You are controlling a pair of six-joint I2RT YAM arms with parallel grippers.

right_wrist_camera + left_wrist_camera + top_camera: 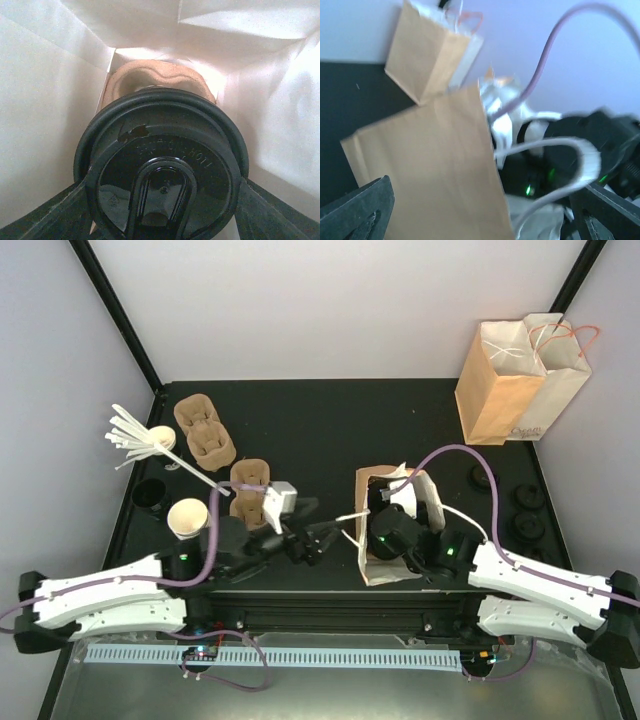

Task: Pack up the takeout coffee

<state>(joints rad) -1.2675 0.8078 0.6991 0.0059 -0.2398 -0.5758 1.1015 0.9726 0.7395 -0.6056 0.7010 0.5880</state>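
Matte black table (330,430) | left gripper (324,539) spread | right gripper (165,205) pinching round-lidded takeout coffee (162,145) inside creased paper bag (40,125)

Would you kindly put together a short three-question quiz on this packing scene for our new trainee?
1. True or false: the takeout coffee is already down inside the open paper bag.
2. Choose one: what tan thing shows in the bag beyond the cup's black lid? A) a pulp cup carrier; B) a bundle of stirrers; C) a stack of lidless cups.
3. Fill in the blank: the jaws of the left pincer, beside the bag, stand ____.

Key: 1 true; 2 A; 3 open.
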